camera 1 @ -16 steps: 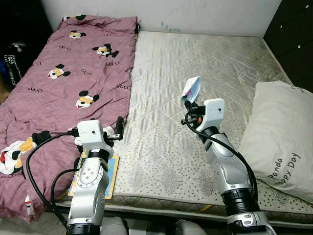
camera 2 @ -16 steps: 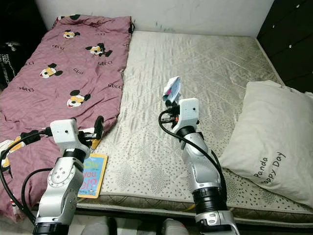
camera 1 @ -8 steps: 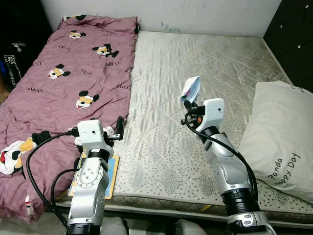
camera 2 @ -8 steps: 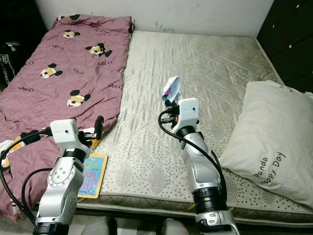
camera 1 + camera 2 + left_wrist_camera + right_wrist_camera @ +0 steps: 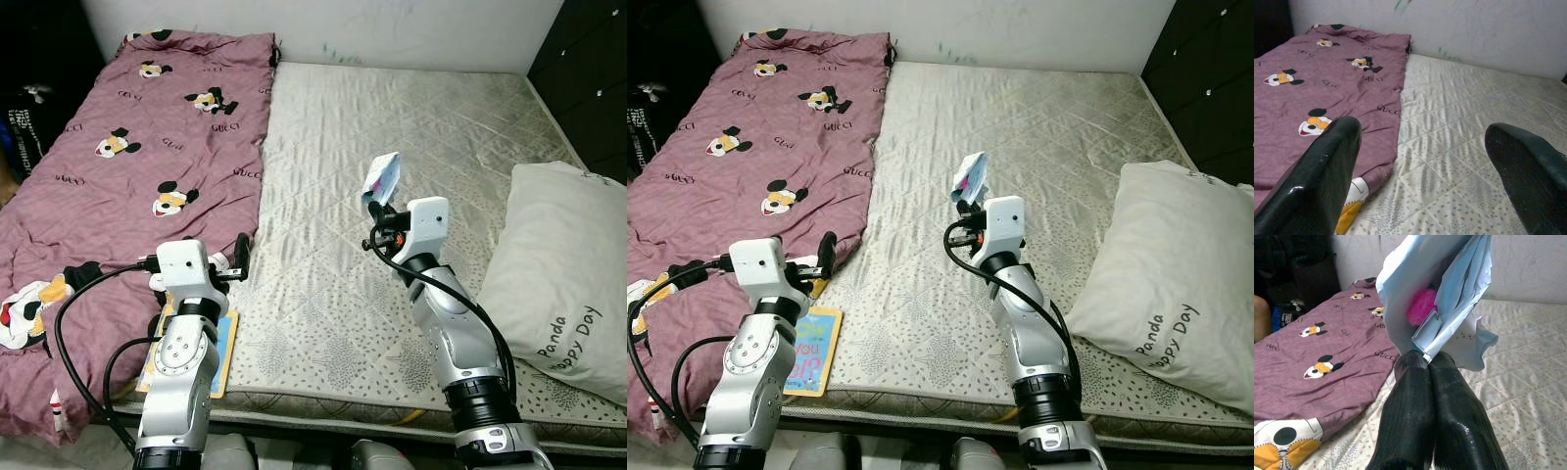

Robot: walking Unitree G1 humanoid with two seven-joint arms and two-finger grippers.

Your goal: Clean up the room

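Two silver arms of jointed round segments, each ending in a white box-shaped wrist housing with a small dark round mark on its side. Black cables loop from each housing down along the arm. The left tool (image 5: 238,257) and right tool (image 5: 1431,363) each carry two long, glossy black fingers (image 5: 1327,171). A black ribbed collar rings the right forearm.

Both head views are evenly lit and sharp, with soft, diffuse light and no glare. The mattress (image 5: 392,127) reads pale and clear, and its quilting casts only faint shadows. The far left and right corners of the room fall into near black. In the wrist views the black fingers (image 5: 1322,181) up close are soft and out of focus, with small highlights; the white wall (image 5: 1488,29) behind is bright.
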